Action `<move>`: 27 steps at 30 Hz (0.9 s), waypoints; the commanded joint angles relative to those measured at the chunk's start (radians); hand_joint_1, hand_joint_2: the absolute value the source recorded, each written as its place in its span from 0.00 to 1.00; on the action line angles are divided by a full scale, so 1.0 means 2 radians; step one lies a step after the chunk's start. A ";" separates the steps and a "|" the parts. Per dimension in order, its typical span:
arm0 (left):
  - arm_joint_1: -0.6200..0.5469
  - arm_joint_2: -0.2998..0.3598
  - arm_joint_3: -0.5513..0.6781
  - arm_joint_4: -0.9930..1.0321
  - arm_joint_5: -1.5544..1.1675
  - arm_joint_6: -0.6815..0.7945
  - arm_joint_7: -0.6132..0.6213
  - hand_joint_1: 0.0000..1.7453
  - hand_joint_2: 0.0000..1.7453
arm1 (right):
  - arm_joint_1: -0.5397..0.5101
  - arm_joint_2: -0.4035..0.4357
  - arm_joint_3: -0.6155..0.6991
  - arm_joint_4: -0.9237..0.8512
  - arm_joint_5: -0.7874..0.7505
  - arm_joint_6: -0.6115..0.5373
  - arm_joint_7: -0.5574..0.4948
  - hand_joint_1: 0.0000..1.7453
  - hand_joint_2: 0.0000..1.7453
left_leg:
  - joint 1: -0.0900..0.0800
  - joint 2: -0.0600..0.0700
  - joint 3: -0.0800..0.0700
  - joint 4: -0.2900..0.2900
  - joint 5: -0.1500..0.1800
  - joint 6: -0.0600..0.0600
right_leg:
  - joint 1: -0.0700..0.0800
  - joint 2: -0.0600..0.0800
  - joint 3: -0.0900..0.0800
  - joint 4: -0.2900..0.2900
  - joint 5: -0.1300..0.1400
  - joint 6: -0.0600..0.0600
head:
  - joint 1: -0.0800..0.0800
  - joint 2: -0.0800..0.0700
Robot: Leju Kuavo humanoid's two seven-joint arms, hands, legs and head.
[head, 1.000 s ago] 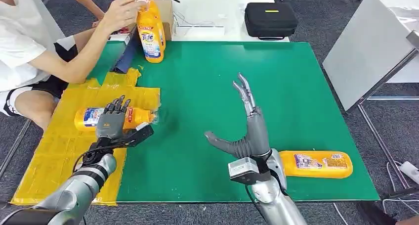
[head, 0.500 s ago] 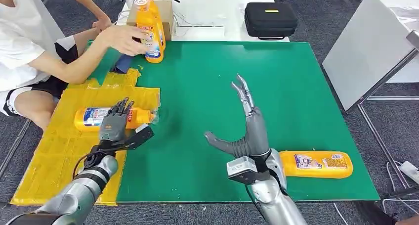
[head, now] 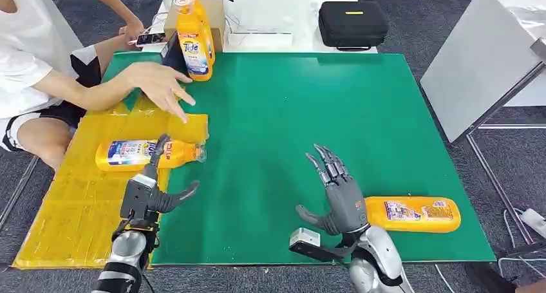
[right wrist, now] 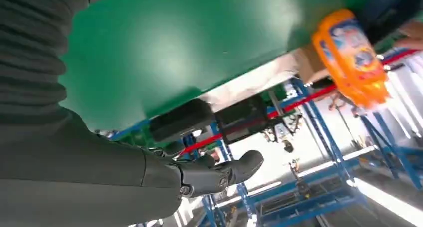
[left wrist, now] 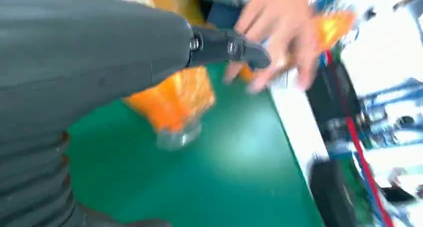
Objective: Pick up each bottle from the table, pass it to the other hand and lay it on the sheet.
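One orange bottle (head: 138, 154) lies on its side on the yellow sheet (head: 71, 203), its clear cap at the sheet's edge; the left wrist view shows this bottle (left wrist: 174, 100) close up. My left hand (head: 149, 193) hovers just in front of it, fingers apart, holding nothing. A second orange bottle (head: 412, 214) lies flat on the green mat (head: 309, 113) near the front right corner. My right hand (head: 338, 199) is open beside that bottle's left end, not touching it. More orange bottles (head: 195, 38) stand upright at the mat's back left, also seen as a bottle (right wrist: 351, 55) in the right wrist view.
A person sits at the left, one hand (head: 161, 87) reaching over the sheet's far edge, blurred as a hand (left wrist: 279, 32) in the left wrist view. A black case (head: 352, 26) and a cardboard box (head: 216, 16) rest on the white table behind. A white cabinet stands at right.
Both my arms have drawn back toward me, the right one lowering and the left one rising; the left hand has come off the bottle on the sheet. The person's hand left the upright bottles and moved down toward the sheet.
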 commanded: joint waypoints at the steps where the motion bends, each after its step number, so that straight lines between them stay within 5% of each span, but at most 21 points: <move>1: 0.025 -0.011 -0.006 -0.078 -0.008 0.020 0.000 0.00 1.00 | 0.016 -0.024 -0.035 0.007 0.006 0.011 0.011 0.00 1.00 | 0.001 -0.002 0.005 0.001 -0.002 -0.002 | 0.000 -0.001 0.005 0.001 -0.003 -0.001 | 0.000 0.000; 27: 0.011 -0.013 -0.038 -0.050 0.038 -0.041 -0.005 0.00 1.00 | 0.032 -0.095 -0.097 0.031 -0.003 0.085 0.001 0.00 1.00 | 0.001 -0.002 0.005 0.000 -0.002 -0.001 | 0.000 -0.001 0.005 0.000 -0.002 -0.001 | 0.000 0.000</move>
